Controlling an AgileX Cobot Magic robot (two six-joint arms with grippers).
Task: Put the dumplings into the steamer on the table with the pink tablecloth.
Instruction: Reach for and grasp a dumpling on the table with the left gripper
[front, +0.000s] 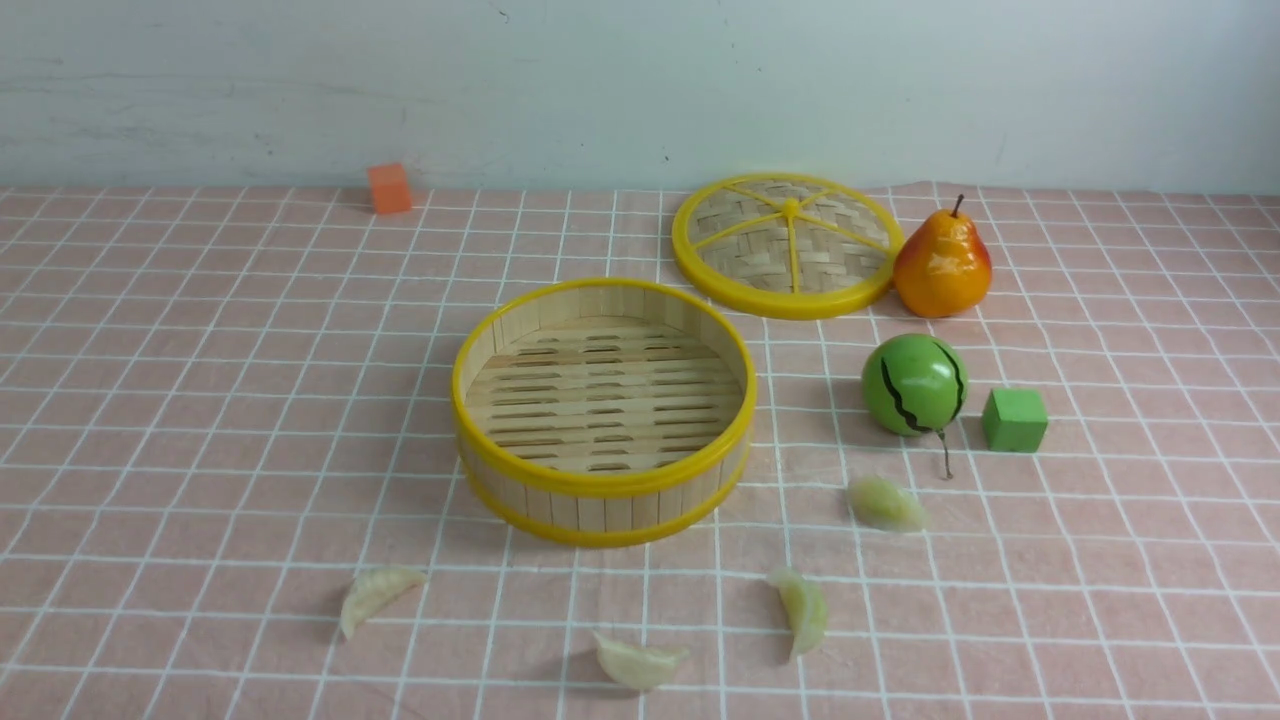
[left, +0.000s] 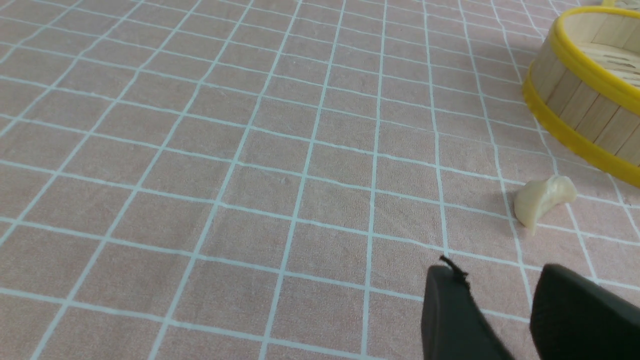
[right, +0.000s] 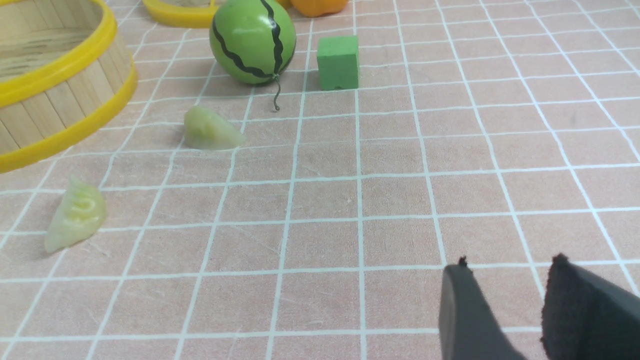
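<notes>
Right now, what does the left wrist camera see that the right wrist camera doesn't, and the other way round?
Only the left wrist view shows a cream dumpling and the left gripper, which is open and empty. Only the right wrist view shows two greenish dumplings, the striped green ball, the green cube, slivers of the lid and pear, and the right gripper, also open. Both show part of the steamer and the pink tablecloth.

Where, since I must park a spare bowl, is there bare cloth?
Bare: the stretch left of the steamer, up to the orange cube; also right of the green cube. Crowded: lid, pear, melon at right, dumplings in front.
</notes>
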